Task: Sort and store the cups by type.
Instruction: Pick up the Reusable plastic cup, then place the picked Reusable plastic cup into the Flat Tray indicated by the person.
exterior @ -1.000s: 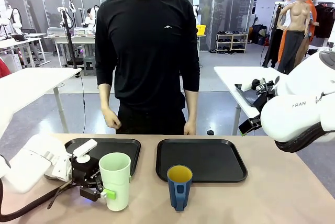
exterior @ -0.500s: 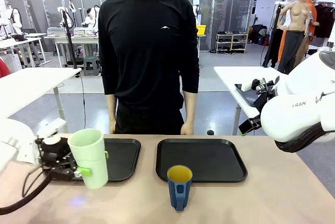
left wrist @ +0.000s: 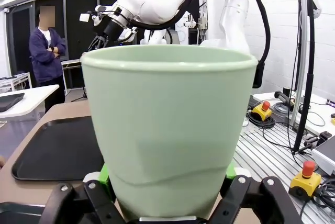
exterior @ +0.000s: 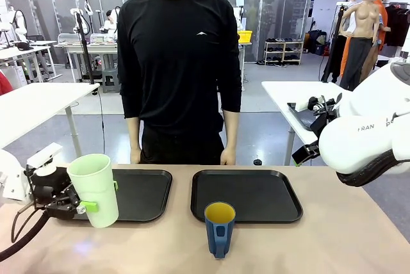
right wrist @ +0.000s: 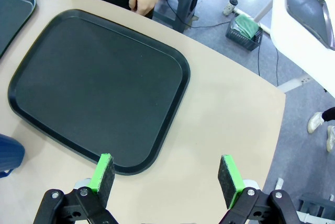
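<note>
My left gripper [exterior: 90, 197] is shut on the pale mint-green tumbler [exterior: 94, 189] and holds it lifted and slightly tilted at the table's left, by the left black tray [exterior: 141, 191]. In the left wrist view the tumbler [left wrist: 167, 130] stands large between my green pads. The dark blue mug [exterior: 220, 229] with yellow inside stands upright on the table in front of the right black tray [exterior: 246, 194]; its edge [right wrist: 8, 156] shows in the right wrist view. My right gripper [right wrist: 166, 174] hangs open above the table near that right tray [right wrist: 94, 88], with nothing between its fingers.
A person in black stands at the far side with both hands [exterior: 227, 157] low at the table edge. Both trays hold nothing. A white side table [exterior: 301, 95] with a grey tray stands to the right. My right arm [exterior: 365, 133] is raised at the right.
My left gripper has lifted the tumbler from the front of the table and carried it left and back, beside the left tray. The mug and the right arm stay put.
</note>
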`<action>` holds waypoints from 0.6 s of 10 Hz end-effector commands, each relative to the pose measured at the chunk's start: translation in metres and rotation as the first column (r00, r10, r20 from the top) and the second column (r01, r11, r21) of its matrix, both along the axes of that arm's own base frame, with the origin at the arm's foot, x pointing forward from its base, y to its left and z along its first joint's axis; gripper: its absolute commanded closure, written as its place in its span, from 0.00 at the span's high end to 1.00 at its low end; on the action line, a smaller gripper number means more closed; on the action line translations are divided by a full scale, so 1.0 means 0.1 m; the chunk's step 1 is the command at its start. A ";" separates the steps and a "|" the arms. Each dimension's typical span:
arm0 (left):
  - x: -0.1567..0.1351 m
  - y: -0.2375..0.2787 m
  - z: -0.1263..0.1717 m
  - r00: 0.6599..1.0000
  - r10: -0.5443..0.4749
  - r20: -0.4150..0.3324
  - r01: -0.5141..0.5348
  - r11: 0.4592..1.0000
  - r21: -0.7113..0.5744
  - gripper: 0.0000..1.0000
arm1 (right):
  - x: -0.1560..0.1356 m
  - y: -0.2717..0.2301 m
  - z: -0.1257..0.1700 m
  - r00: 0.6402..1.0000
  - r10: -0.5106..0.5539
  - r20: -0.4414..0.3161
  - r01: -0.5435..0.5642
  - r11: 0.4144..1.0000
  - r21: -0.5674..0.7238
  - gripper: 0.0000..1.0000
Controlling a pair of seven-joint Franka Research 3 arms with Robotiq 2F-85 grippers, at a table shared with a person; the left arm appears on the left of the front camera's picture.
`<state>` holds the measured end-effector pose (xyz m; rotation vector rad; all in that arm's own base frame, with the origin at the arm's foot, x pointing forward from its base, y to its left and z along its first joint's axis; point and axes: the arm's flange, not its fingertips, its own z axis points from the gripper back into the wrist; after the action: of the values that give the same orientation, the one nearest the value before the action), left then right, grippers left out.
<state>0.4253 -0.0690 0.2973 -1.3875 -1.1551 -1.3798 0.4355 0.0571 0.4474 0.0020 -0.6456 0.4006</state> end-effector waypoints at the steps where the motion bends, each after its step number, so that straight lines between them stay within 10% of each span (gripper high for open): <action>1: 0.01 -0.04 0.02 1.000 -0.010 0.005 0.010 1.000 -0.001 0.25 | 0.00 -0.01 -0.01 1.000 -0.002 0.001 0.002 1.000 0.006 1.00; 6: 0.01 -0.04 0.02 1.000 -0.010 0.005 0.010 1.000 -0.001 0.25 | 0.00 -0.01 -0.01 1.000 -0.002 0.001 0.002 1.000 0.006 1.00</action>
<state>0.4248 -0.0718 0.2970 -1.3930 -1.1515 -1.3836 0.4355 0.0571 0.4474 0.0020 -0.6456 0.4006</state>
